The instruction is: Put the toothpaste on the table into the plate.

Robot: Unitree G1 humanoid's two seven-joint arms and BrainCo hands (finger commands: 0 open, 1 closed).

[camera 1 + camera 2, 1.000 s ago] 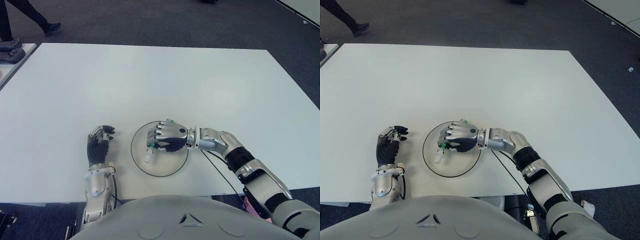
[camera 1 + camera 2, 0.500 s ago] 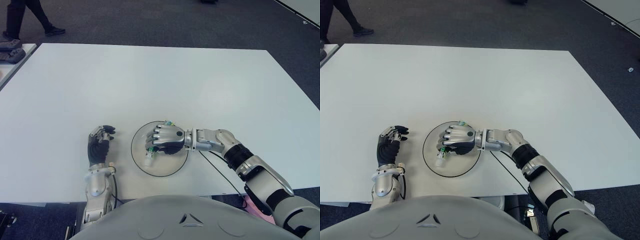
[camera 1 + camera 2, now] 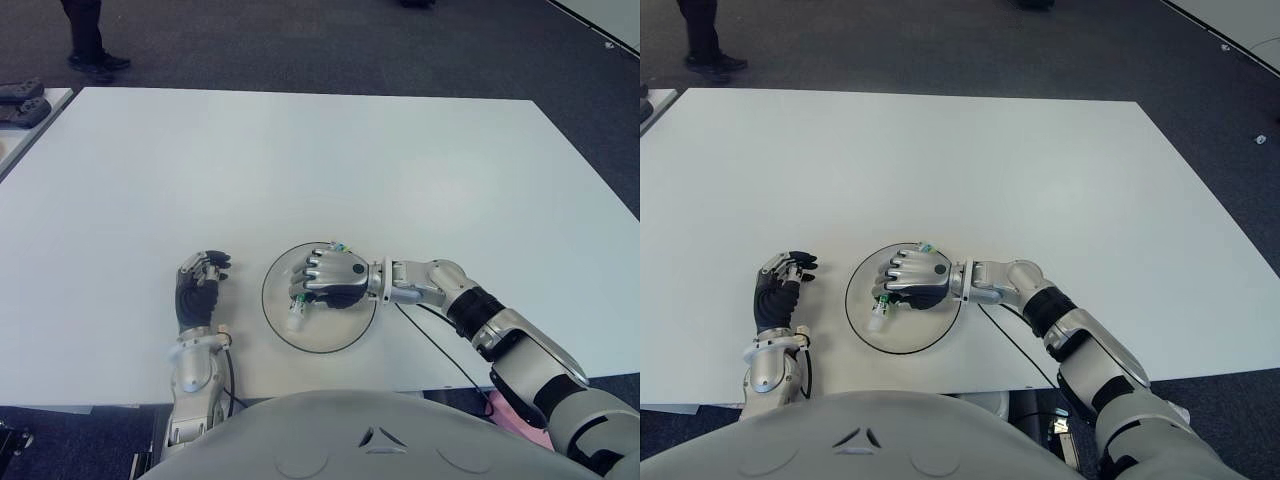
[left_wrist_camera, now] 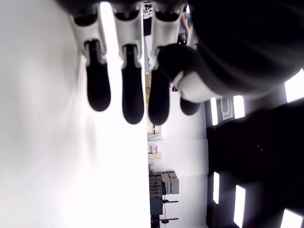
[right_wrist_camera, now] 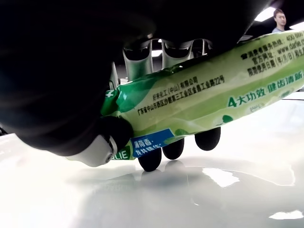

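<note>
The toothpaste (image 5: 204,95) is a soft green and white tube, and I judge it light, squashy along the body and a little slick on its printed skin, with the only stiff parts being the cap end and the crimped tail. Taking it across the middle of the body, as I have it, seems the safest hold; a harder squeeze would only dent it or push paste toward the cap. In the right wrist view the tube runs across the palm of my right hand (image 3: 328,280), fingers (image 5: 173,148) curled round the far side and the thumb pressing the near side, so the hand is clenched on it. From the head camera the white cap end (image 3: 296,321) pokes out below the knuckles and a bit of green tail shows at the far side of the hand. All of this sits over the plate (image 3: 352,335), a shallow round dish with a dark rim; the fingertips look close to its glossy floor, though I cannot tell whether the tube touches it yet. My left hand (image 3: 199,290) shows beside the plate, on its left, over the white counter (image 3: 300,160), fingers loosely bent and holding nothing
</note>
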